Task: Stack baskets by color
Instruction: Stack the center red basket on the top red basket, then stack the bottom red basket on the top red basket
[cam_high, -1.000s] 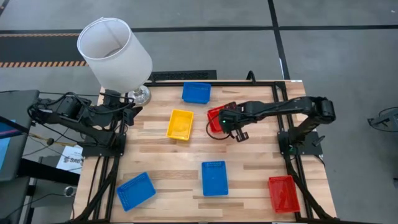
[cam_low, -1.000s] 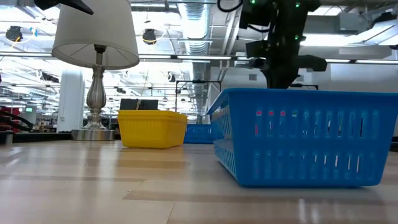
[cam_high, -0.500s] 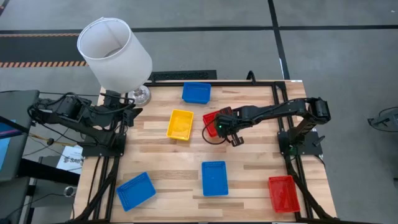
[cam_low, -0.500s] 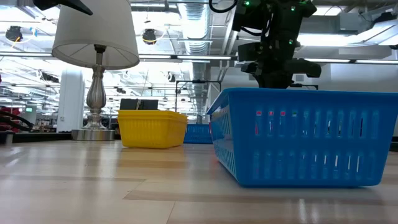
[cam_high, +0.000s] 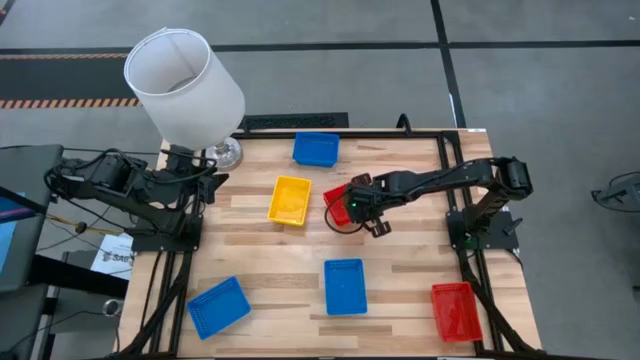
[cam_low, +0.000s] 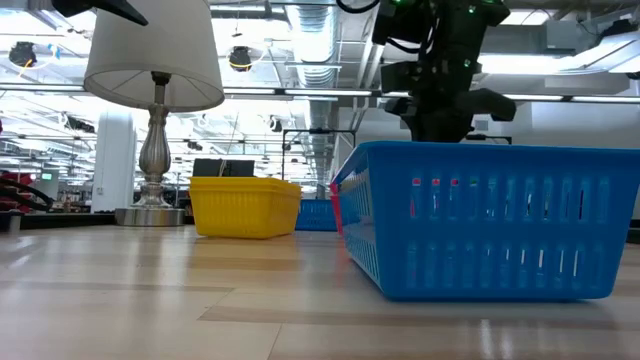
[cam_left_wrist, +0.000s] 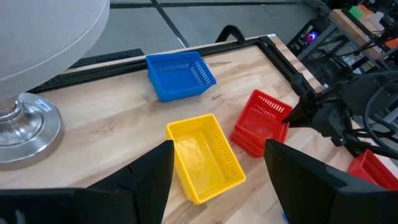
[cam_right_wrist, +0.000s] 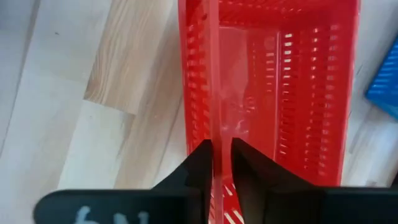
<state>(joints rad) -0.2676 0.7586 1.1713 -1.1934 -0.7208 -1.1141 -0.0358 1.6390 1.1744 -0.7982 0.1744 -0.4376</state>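
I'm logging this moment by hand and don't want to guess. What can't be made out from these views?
- Right gripper: its fingers straddle the red basket wall, but whether they pinch it doesn't show.
- High view: the right arm covers part of that basket.
- Low view: the near blue basket hides the red basket, barring a sliver.
- Baskets visible: six; whether any are nested can't be told.
- Left gripper: open, idle by the lamp.

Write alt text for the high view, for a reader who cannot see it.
From above, the right gripper straddles the wall of a red basket beside a yellow basket mid-table. Three blue baskets and another red basket lie scattered on the wooden table. The left gripper waits by a white lamp.
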